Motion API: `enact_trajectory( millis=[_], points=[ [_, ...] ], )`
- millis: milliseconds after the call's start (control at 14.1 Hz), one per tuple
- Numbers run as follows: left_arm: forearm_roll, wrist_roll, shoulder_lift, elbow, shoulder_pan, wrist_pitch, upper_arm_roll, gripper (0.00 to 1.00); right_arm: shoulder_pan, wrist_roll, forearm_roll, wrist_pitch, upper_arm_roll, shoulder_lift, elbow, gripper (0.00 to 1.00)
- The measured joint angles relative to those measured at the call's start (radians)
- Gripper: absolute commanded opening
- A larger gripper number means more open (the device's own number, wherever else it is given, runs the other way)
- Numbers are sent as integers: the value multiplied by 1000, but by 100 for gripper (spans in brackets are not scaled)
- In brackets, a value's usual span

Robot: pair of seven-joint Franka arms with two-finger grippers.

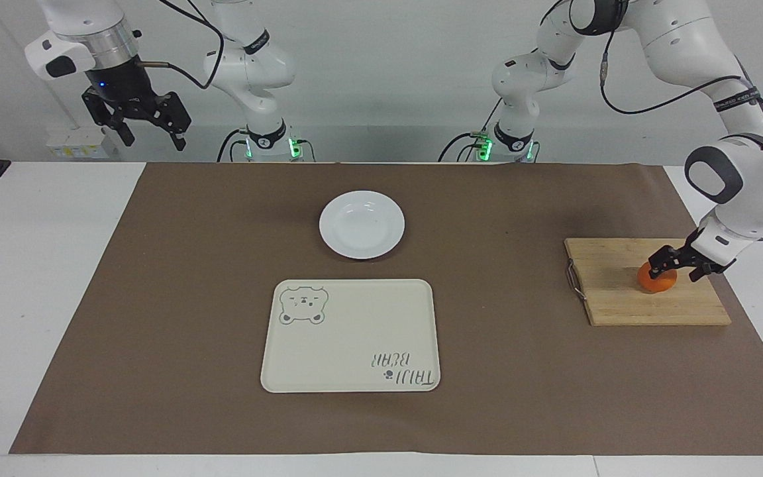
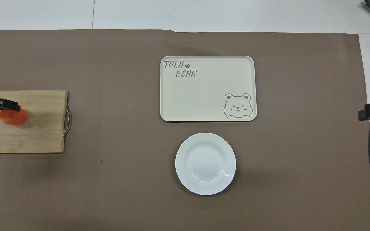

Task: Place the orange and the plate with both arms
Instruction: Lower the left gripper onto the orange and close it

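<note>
Orange (image 1: 657, 282): sits on the board (image 1: 626, 298), toward the left arm's end of the table. The left gripper (image 1: 674, 271) is still coming down above it, fingers apart and not yet around it; one fingertip (image 1: 658, 271) is above the orange's top on the side toward the table's middle, the other finger is at the side toward the table's edge. The orange rests on the wood, not lifted.

Board: a wooden rectangle directly under the left gripper, with a metal handle (image 1: 575, 281) on the edge that faces the table's middle. It lies on the brown mat (image 1: 156, 298).

Plate (image 1: 361, 224): white, round, flat on the mat, well apart from the left gripper, toward the table's middle. Nothing on it.

Tray (image 1: 350, 335): cream, rectangular, with a bear drawing and lettering; just beside the plate, farther from the robots than it. Well apart from both grippers.

Right gripper (image 1: 150, 136): raised high over the table's edge at the right arm's end, fingers apart, holding nothing; this arm waits. The plate and tray lie between it and the left gripper.

Mat: covers most of the white table (image 1: 24, 265).
</note>
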Motion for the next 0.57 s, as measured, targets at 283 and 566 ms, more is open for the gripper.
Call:
enact_trajectory(
  millis=[283,566],
  points=[
    [-1,-1,8,-33,1,3,0,57,0,0,0,0,0,0,0,100],
    [-1,-1,6,-33,6,3,0,0,0,0,0,0,0,0,0,100]
  ],
)
